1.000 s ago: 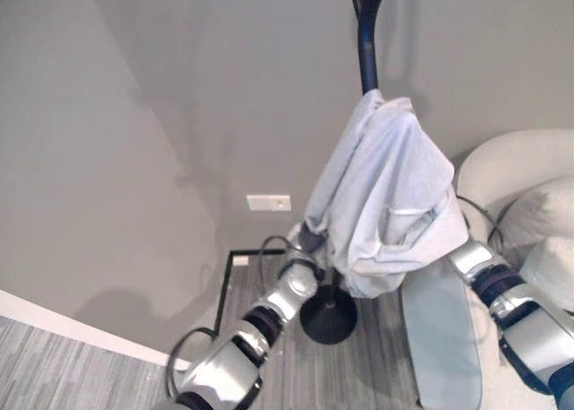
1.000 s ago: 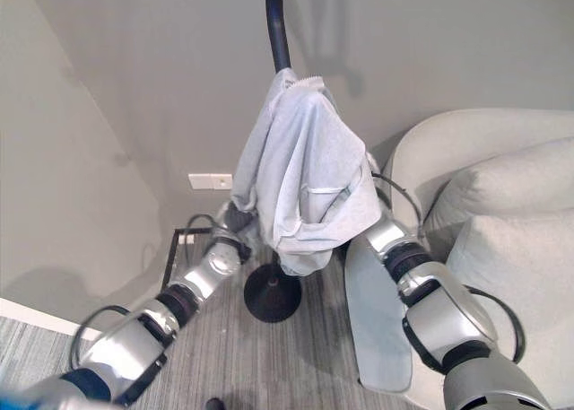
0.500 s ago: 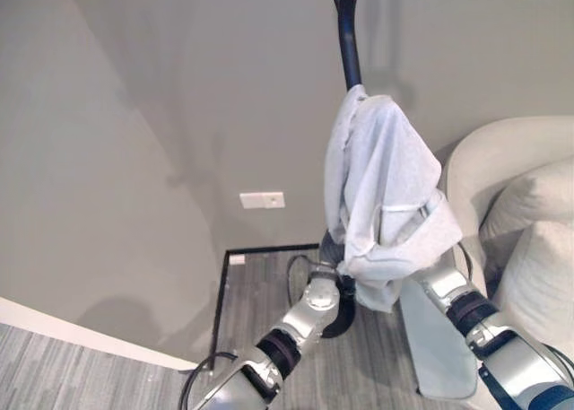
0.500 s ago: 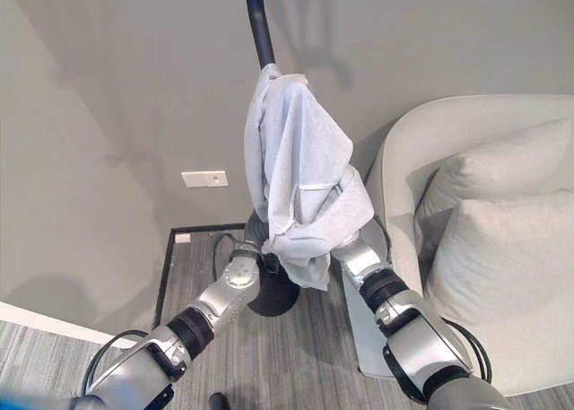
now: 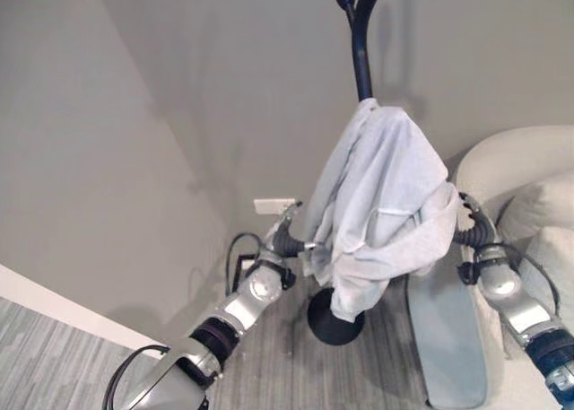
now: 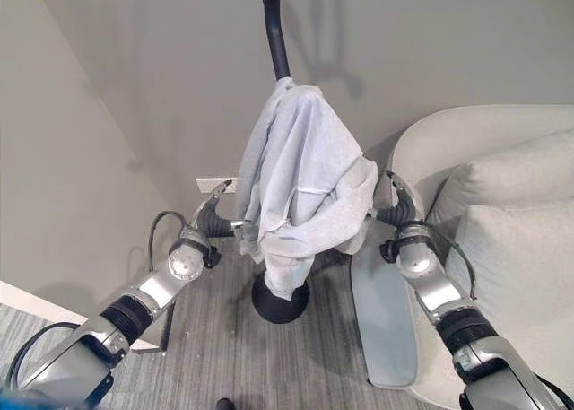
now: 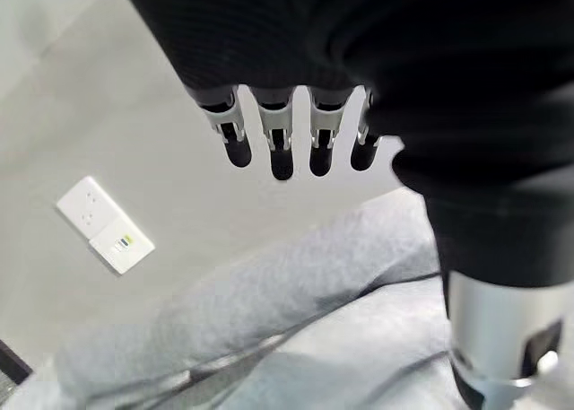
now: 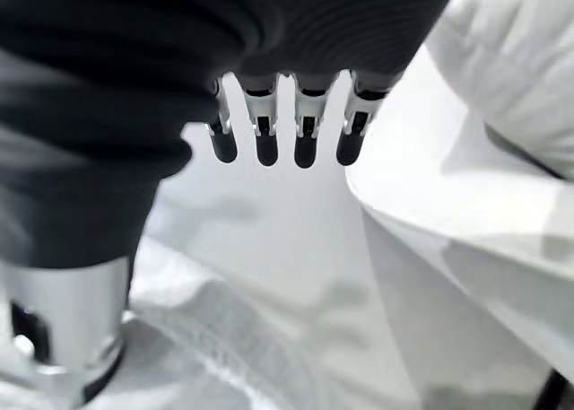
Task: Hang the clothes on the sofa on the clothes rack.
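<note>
My left hand [image 6: 212, 220] is up beside the garment, fingers [image 7: 280, 150] loose and extended, holding nothing; in my left wrist view the dark tips hang in open air with the pale cloth just past them and the wall behind. My right hand [image 6: 395, 209] mirrors it on the other side, fingers [image 8: 304, 136] straight and relaxed, also released, close to the cloth's edge but with nothing clasped.

Between my 2 hands hangs the light grey garment [image 6: 300, 181], draped over the black clothes rack [image 6: 274, 29]. It is bunched at the top against the pole and falls in folds, its lowest flap hanging above the rack's round base [image 6: 279, 304], which stands on the grey striped floor [image 6: 224, 356].

On the wall behind my left hand sits a white outlet plate [image 7: 103, 225]. To my right stands the pale sofa [image 6: 466, 150] with its cushions [image 6: 529, 257], well clear of the hanging garment, its shaded side looking grey-blue.
</note>
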